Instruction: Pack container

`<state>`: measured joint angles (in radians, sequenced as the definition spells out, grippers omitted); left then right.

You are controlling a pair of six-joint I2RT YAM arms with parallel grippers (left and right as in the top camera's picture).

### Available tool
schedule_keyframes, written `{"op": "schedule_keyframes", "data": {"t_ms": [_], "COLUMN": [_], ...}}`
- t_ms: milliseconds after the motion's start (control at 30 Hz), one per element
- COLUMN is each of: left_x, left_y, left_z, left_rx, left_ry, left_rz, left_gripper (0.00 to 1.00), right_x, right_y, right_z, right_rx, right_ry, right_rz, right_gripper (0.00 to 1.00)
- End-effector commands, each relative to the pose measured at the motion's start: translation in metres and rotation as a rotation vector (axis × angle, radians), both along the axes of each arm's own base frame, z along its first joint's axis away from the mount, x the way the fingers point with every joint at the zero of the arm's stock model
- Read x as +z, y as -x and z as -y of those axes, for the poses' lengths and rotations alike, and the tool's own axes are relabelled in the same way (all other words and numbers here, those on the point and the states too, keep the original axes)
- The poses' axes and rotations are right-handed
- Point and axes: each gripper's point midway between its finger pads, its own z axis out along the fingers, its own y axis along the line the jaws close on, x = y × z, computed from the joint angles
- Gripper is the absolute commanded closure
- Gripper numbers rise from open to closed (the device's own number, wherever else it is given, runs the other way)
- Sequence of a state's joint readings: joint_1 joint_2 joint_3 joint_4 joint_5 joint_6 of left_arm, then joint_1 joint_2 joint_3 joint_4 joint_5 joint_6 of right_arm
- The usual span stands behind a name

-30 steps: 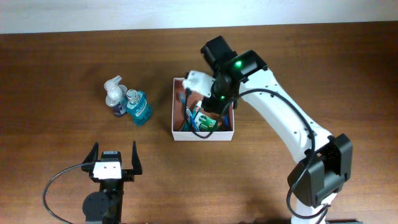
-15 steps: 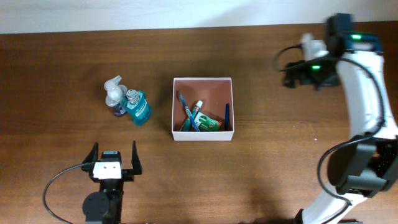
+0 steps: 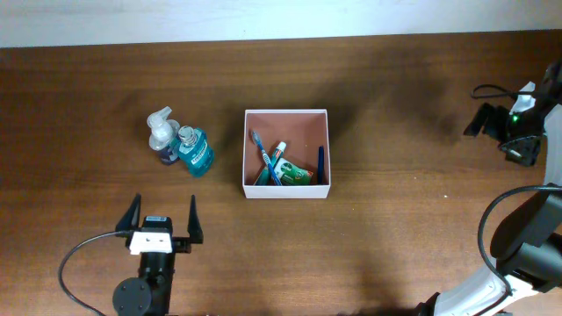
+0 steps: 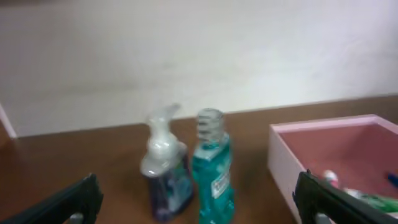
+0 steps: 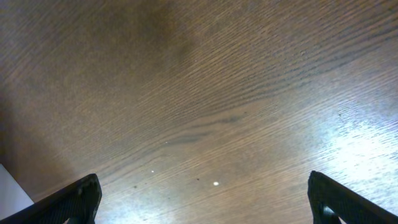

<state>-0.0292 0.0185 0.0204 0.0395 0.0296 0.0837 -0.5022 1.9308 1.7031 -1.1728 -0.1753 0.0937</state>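
The container (image 3: 290, 125) sits on the table (image 3: 395, 237) ahead of my left gripper (image 3: 162, 209) and off to its right, and well away from my right gripper (image 5: 202, 180), whose camera shows only bare wood. Inside it, toward the wall nearest my left gripper, lie a blue toothbrush (image 3: 261, 151), a toothpaste tube (image 3: 283, 162) and a slim dark blue item (image 3: 320, 165) against the side wall; the part farthest from my left gripper is bare.

Straight ahead of my left gripper stand two bottles, outside the container and touching each other: a teal mouthwash bottle (image 4: 212, 168) on the side toward the container and a pump bottle (image 4: 165, 163) with a white head on the far side from it. Neither is packed yet.

Both my grippers are spread wide and hold nothing. The left one is held well above the table, facing the bottles with a gap between; the right one is out at the table's edge, far from everything.

I judge the packing to be partway done, with the bottles as the next step. They are my left arm's to take. The move calls for reaching forward, closing on one bottle only, most likely the mouthwash, without knocking the pump bottle that leans against it, then carrying it rightward into the bare part of the container.
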Motion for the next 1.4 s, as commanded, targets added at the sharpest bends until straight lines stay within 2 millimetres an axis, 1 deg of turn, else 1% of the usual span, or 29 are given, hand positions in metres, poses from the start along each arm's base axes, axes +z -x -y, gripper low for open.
{"op": "schedule_keyframes", "data": {"t_ms": [0,33,100,133,167,267,333,400,467,500,600,667,900,933,1000,1033,1067,1133,1300,1367], "left_x": [0.021,0.026,0.044,0.058,0.066,0.095,0.101,0.101,0.097,0.090,0.070,0.058,0.036,0.032,0.024,0.020,0.013,0.005,-0.013,-0.028], "left_y": [0.005,0.003,-0.004,-0.011,-0.015,-0.039,-0.056,-0.071,-0.086,-0.093,-0.103,-0.108,-0.123,-0.125,-0.130,-0.133,-0.137,-0.140,-0.148,-0.153], "left_z": [0.017,0.017,0.018,0.021,0.023,0.037,0.048,0.056,0.059,0.064,0.074,0.076,0.076,0.074,0.063,0.054,0.037,0.025,0.025,0.025], "left_rx": [-0.103,-0.103,-0.109,-0.123,-0.137,-0.216,-0.283,-0.331,-0.346,-0.369,-0.427,-0.436,-0.437,-0.427,-0.356,-0.300,-0.200,-0.132,-0.124,-0.123], "left_ry": [-0.016,-0.023,-0.038,-0.039,-0.038,-0.027,-0.008,0.016,0.033,0.077,0.110,0.121,0.115,0.113,0.090,0.078,0.042,0.016,0.018,0.018], "left_rz": [-0.031,-0.065,-0.109,-0.127,-0.139,-0.233,-0.347,-0.467,-0.551,-0.608,-0.679,-0.716,-0.758,-0.765,-0.782,-0.793,-0.810,-0.828,-0.866,-0.899], "left_gripper": [0.01,0.01,0.01,0.01,0.01,0.01,0.01,0.01,0.01,0.01,0.01,0.01,0.01,0.01,0.01,0.01,0.01,0.01,0.01,0.05], "right_x": [0.001,0.001,0.001,0.001,0.001,0.001,0.001,0.001,0.001,0.001,0.001,0.001,0.001,0.001,0.001,0.001,0.001,0.001,0.001,0.001], "right_y": [0.000,-0.001,-0.001,0.000,0.000,-0.001,-0.001,0.000,0.000,0.000,0.000,-0.001,0.000,0.000,0.000,0.000,0.000,0.000,-0.001,0.000], "right_z": [-0.002,-0.002,-0.002,-0.002,-0.002,-0.002,-0.002,-0.002,-0.002,-0.002,-0.002,-0.002,-0.002,-0.002,-0.002,-0.002,-0.002,-0.002,-0.002,-0.002], "right_rx": [-0.014,-0.014,-0.014,-0.014,-0.014,-0.014,-0.014,-0.014,-0.014,-0.014,-0.014,-0.014,-0.014,-0.014,-0.014,-0.014,-0.014,-0.014,-0.014,-0.014], "right_ry": [0.000,0.000,0.000,0.000,0.000,0.000,0.000,0.000,0.000,0.000,0.000,0.000,0.000,0.000,0.000,0.000,0.000,0.000,0.000,0.000], "right_rz": [0.001,0.002,0.002,0.001,0.001,0.002,0.002,0.001,0.001,0.001,0.001,0.002,0.001,0.001,0.001,0.001,0.001,0.001,0.002,0.001], "right_gripper": [0.01,0.01,0.01,0.01,0.01,0.01,0.01,0.02,0.01,0.01,0.01,0.01,0.01,0.01,0.01,0.01,0.01,0.01,0.01,0.01]}}
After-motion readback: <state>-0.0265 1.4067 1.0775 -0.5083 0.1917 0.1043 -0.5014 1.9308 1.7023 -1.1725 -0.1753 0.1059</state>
